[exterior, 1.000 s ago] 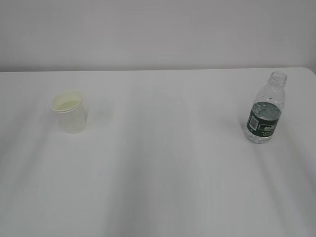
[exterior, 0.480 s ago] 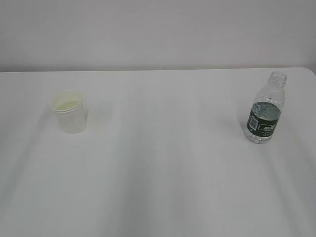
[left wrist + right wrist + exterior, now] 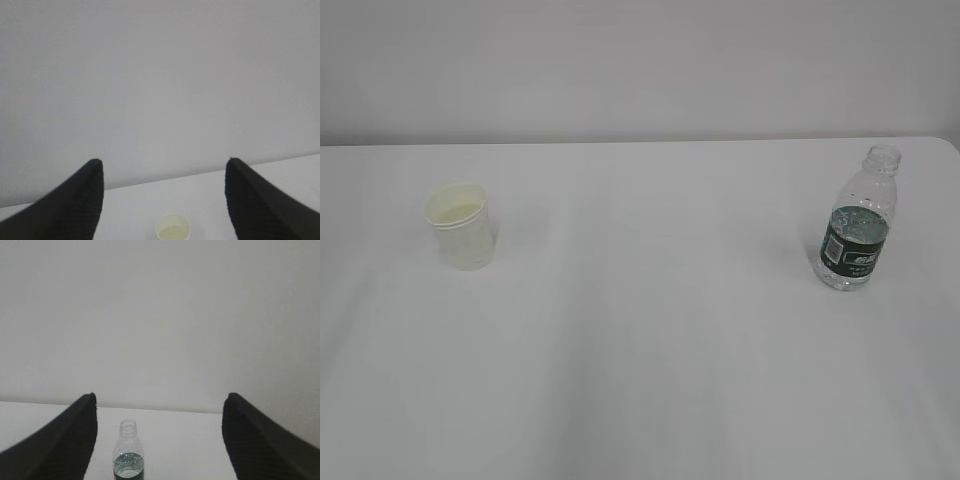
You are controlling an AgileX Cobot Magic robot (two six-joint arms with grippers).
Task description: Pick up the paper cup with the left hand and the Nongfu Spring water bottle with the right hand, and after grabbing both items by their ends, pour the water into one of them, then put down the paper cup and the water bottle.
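The white paper cup stands upright on the left of the white table, with a pale cream inside. Far to the right stands the clear Nongfu Spring water bottle, capless, with a dark green label and water up to about mid-height. Neither arm shows in the exterior view. In the left wrist view my left gripper is open and empty, and the paper cup sits ahead of it, well short of the fingers. My right gripper is open too, with the bottle ahead, nearer its left finger.
The table's far edge meets a plain pale wall. Its right back corner lies just beyond the bottle. A wide bare stretch of tabletop separates cup and bottle.
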